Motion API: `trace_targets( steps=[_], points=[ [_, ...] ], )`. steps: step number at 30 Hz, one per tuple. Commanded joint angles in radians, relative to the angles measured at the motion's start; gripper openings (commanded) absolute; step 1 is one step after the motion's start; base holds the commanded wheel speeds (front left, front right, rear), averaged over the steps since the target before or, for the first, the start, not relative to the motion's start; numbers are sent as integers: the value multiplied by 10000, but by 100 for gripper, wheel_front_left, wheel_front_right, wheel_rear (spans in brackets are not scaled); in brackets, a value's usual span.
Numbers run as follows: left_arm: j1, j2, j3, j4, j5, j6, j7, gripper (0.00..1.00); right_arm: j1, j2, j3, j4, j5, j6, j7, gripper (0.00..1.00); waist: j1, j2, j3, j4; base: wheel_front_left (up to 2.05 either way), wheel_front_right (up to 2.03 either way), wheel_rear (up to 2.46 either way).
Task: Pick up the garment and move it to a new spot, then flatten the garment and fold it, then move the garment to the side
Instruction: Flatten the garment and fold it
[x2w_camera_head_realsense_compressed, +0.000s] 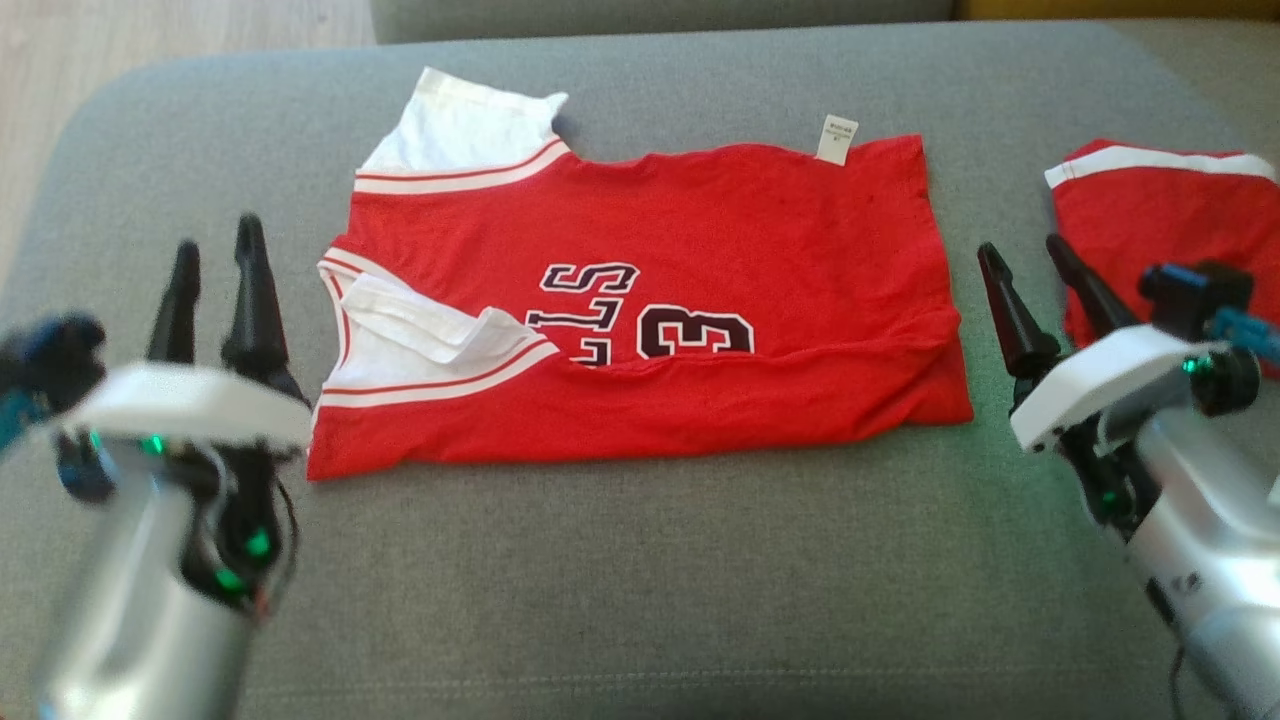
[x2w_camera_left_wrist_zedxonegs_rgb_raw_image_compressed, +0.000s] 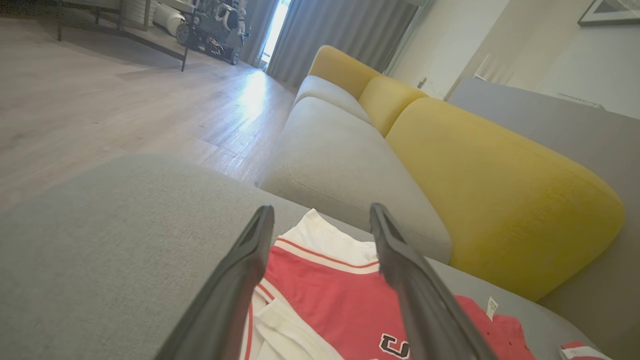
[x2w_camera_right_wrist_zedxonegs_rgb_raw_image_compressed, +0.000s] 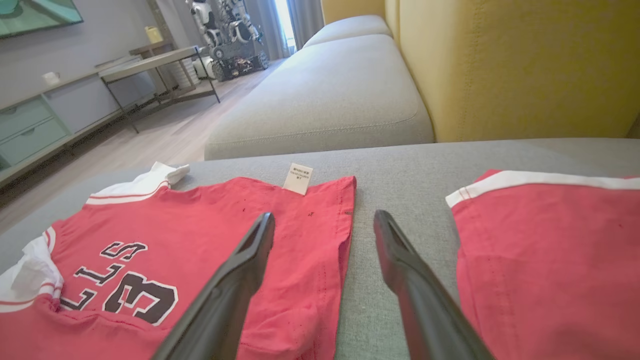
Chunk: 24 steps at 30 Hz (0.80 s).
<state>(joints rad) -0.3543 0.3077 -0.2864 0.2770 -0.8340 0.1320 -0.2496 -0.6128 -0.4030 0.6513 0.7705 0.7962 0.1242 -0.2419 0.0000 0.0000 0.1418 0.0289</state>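
Printed in black, white-edged characters on the red sleeveless jersey with white striped trim (x2w_camera_head_realsense_compressed: 640, 300): "LS" and "13" as read from the head view, "LLS" and "3" from the right wrist view, with the lower parts tucked under a fold of red cloth. Sewn to the far edge of the jersey: a small white fabric tag (x2w_camera_head_realsense_compressed: 837, 139), its print too small to read even up close (x2w_camera_right_wrist_zedxonegs_rgb_raw_image_compressed: 297, 178). Lies flat, folded lengthwise, about the middle of a wide grey fabric cushion (x2w_camera_head_realsense_compressed: 640, 580). Just left of the jersey, beside the white armhole trim: the left gripper (x2w_camera_head_realsense_compressed: 218, 236), long dark fingers spread wide, nothing between them, clear of the cloth. Just right of the jersey: the right gripper (x2w_camera_head_realsense_compressed: 1020, 246), fingers likewise spread and holding nothing, between the jersey and a second red garment with a white band (x2w_camera_head_realsense_compressed: 1140, 210) lying apart on the same cushion. From the head view, the jersey's whole outline. From the left wrist view, beyond the jersey's shoulder: a pale grey sofa seat (x2w_camera_left_wrist_zedxonegs_rgb_raw_image_compressed: 340, 160), rounded mustard-yellow backrests (x2w_camera_left_wrist_zedxonegs_rgb_raw_image_compressed: 500, 200), grey curtains (x2w_camera_left_wrist_zedxonegs_rgb_raw_image_compressed: 340, 35), light wooden floor (x2w_camera_left_wrist_zedxonegs_rgb_raw_image_compressed: 100, 100) and a framed picture's corner (x2w_camera_left_wrist_zedxonegs_rgb_raw_image_compressed: 610, 12). From the right wrist view, farther out past the jersey: a grey sideboard with teal drawers (x2w_camera_right_wrist_zedxonegs_rgb_raw_image_compressed: 30, 125), a thin-legged metal table (x2w_camera_right_wrist_zedxonegs_rgb_raw_image_compressed: 155, 62) and a white wheeled machine (x2w_camera_right_wrist_zedxonegs_rgb_raw_image_compressed: 230, 35).
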Motion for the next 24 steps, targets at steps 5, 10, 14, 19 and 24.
trace_targets(
  steps=[5, 10, 14, 19, 24],
  points=[
    [1390, -1038, 1494, -688, 1200, -186, -120, 100, 1436, 792, -2068, -1399, -1792, 65, -193, 100, 0, 0, -320, -32, 0, 0, 0],
    [2288, -1809, 2052, -206, 2200, -594, -120, 100, 3205, 1860, -3923, -2795, -3387, 65, -196, 100, 0, 0, -469, -99, 0, 0, 0],
    [2360, -2044, 2368, 344, 2867, -902, -121, 100, 3939, 2405, -4468, -3611, -4274, 65, -109, 100, 0, 0, -354, -229, 0, 0, 0],
    [1994, -2065, 2626, 1259, 3617, -935, -121, 100, 4242, 2835, -4776, -4448, -4860, 65, 329, 100, 0, 0, -134, -425, 0, 0, 0],
    [1385, -1800, 2467, 2804, 4172, -619, -88, 100, 4406, 3075, -4823, -5046, -5130, 65, 641, 100, 0, 0, 99, -664, 0, 0, 0]
  ],
)
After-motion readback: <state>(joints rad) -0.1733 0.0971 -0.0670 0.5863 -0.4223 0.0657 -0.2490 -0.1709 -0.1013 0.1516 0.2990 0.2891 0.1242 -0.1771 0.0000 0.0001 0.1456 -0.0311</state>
